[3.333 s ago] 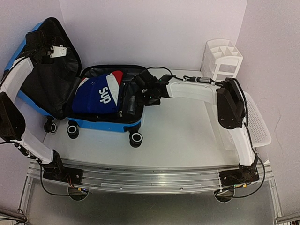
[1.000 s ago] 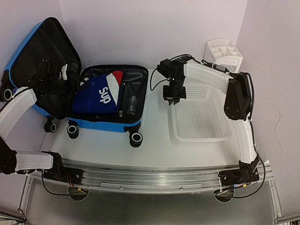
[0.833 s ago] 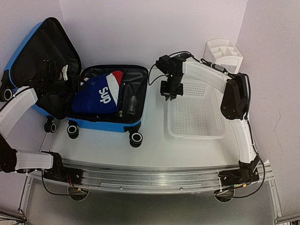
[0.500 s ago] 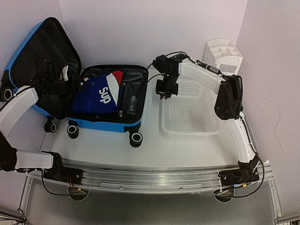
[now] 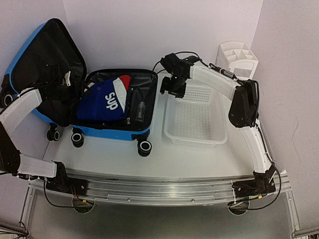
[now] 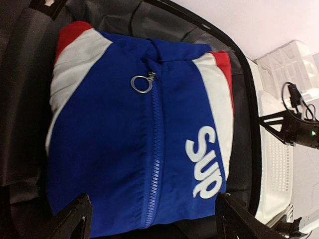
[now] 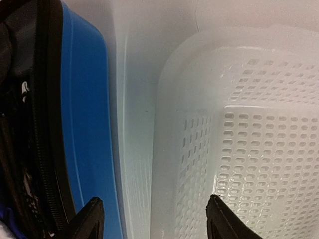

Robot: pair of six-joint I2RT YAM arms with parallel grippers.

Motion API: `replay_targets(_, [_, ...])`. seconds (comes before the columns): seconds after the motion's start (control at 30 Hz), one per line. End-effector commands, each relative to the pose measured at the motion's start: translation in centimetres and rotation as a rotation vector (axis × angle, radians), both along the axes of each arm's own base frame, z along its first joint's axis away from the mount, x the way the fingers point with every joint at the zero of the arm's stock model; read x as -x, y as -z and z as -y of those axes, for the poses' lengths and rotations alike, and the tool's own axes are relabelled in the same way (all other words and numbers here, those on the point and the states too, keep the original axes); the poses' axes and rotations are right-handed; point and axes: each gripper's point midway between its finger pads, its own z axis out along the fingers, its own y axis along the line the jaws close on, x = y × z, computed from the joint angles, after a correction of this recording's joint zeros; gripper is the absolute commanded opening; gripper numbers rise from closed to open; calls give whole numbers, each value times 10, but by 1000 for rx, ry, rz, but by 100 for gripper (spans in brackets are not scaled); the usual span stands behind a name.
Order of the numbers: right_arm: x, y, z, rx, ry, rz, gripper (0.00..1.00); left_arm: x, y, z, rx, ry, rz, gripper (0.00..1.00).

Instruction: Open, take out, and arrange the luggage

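Top external, luggage (image 5: 107, 132): lid up, lying just left of the basket (image 5: 195, 139)
Done: opening
Remaining: jacket (image 5: 105, 102) and bottle (image 5: 140, 110) not yet taken out
Left gripper (image 6: 152, 224): jaws spread, holding nothing, over the jacket, well left of the basket
Right gripper (image 5: 172, 88): jaws apart, holding nothing, above the basket's far-left corner

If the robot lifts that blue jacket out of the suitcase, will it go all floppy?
Probably floppy: the blue, white and red zip-up fabric jacket lies folded and creased, so it would likely droop and unfold. It looks light for its size. Its metal zipper ring may dangle.
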Motion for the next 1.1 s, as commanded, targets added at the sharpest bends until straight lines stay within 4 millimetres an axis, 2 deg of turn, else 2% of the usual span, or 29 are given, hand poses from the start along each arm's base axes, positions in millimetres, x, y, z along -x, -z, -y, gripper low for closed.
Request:
replay_targets(0.0, [-9,-105,-20,-81,-65,287,67,-18,-4,-7,13,6,-10,85])
replay_targets(0.07, [1,-118,-64,-195,-179,323,71,-22,-3,-6,13,15,0,88])
replay_targets(0.17, [16,-115,-119,-384,-288,283,82,-26,4,-8,8,8,-10,91])
replay_targets(0.27, [27,-112,-155,-495,-349,282,89,-29,6,-8,3,11,-3,93])
replay_targets(0.33, [36,-112,-178,-565,-372,295,90,-33,9,-17,10,-20,-13,94])
replay_targets(0.37, [36,-104,-185,-589,-365,275,91,-35,11,-19,11,-28,-15,95])
replay_targets(0.47, [35,-80,-196,-623,-335,212,91,-43,12,-24,10,-38,-10,95])
replay_targets(0.53, [36,-62,-205,-650,-333,172,87,-47,13,-23,25,-37,-24,96])
replay_targets(0.6, [37,-49,-211,-668,-328,141,83,-49,24,-24,61,-43,-84,96])
replay_targets(0.67, [38,-35,-215,-665,-317,114,81,-49,43,-26,105,-32,-177,92])
replay_targets(0.7, [39,-31,-215,-660,-318,112,80,-50,46,-24,105,-9,-189,89])
replay_targets(0.87, [44,-22,-221,-671,-331,91,77,-54,54,-19,105,28,-179,82])
replay_targets(1.07, [47,-20,-230,-720,-336,70,56,-55,63,-11,105,48,-178,76])
